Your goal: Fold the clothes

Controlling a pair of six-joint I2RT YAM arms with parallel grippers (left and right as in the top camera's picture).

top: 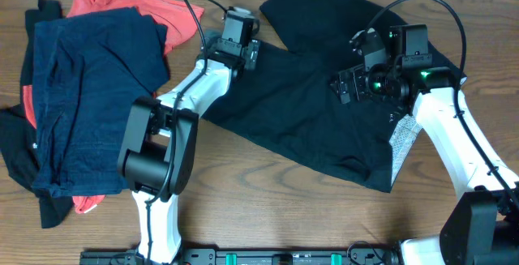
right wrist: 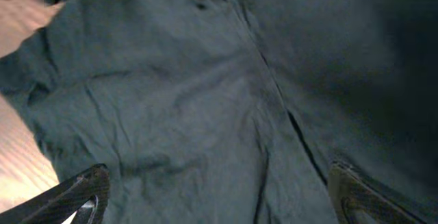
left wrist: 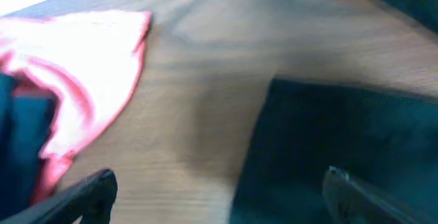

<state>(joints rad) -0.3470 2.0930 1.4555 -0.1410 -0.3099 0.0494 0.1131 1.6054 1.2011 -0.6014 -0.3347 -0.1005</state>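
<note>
Overhead: plain black garment (top: 308,111) is spread flat across the centre and right of the wooden table (top: 268,216), running from upper centre down to lower right. It is wrinkled. A strip of pale grey-white mesh lining (top: 403,143) shows at its lower right edge, next to the right arm.

The other clothes are piled at the left of the frame. Dark navy garment (top: 89,95) lies on top. Crumpled coral-red garment (top: 130,10) sticks out at upper left and again at the bottom of the pile. Another black garment (top: 16,143) sits along the far left edge. The pile is apart from the spread black piece, with bare wood between them.

Left gripper (left wrist: 219,179): sits at the upper left edge of the plain black garment, centre of the overhead frame. In the left wrist view its fingers (left wrist: 96,190) are at the bottom corners, spread wide with nothing between them. Below it is bare wood, with the black cloth edge at lower right. The coral-red cloth is at upper left and a bit of navy at far left. This view is blurred.

Right gripper (right wrist: 219,172): over the right part of the plain black garment, right of centre overhead. In the right wrist view its fingers (right wrist: 82,193) are wide apart at the bottom corners and hold nothing. Creased black fabric fills the frame beneath them, with a seam running diagonally and slivers of wood at the left edge. Can't tell whether the tips touch the cloth.
</note>
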